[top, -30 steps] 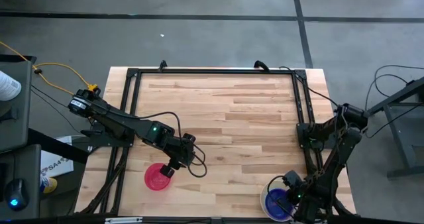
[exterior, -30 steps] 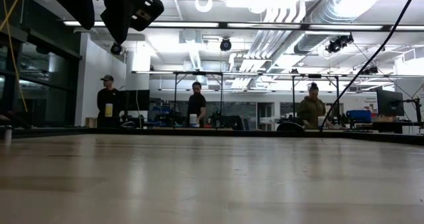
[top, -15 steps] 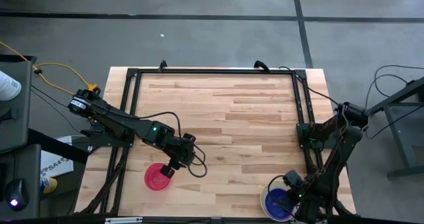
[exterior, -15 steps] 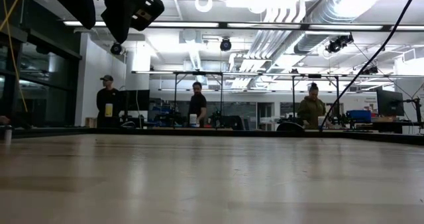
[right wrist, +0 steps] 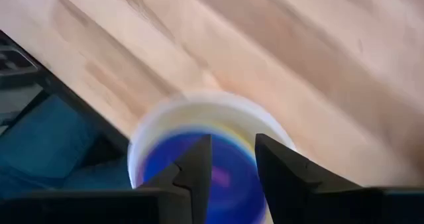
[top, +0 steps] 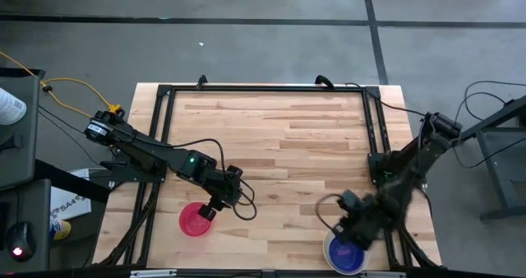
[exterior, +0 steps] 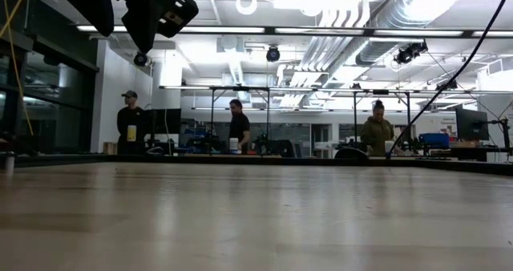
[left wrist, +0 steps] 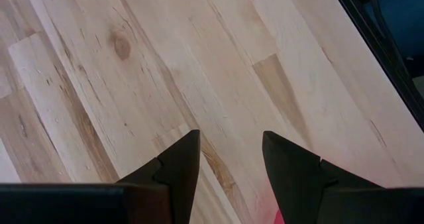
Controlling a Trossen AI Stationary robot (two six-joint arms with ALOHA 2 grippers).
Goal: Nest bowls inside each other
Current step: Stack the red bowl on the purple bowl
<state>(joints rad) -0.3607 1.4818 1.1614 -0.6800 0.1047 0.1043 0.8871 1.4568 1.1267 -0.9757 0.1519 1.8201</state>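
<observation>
Right gripper [top: 352, 231] hovers open above nested bowls [top: 343, 253] (left gripper [top: 210, 209] waits).

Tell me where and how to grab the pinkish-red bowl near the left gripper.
Grip the rim of the pinkish-red bowl, coming straight down from above. It sits upright and alone on the table, mouth up, so one finger can probably go inside the wall and one outside. The left gripper, jaws open, hovers at its right-hand edge in the high view; that near rim looks the easiest spot.
</observation>
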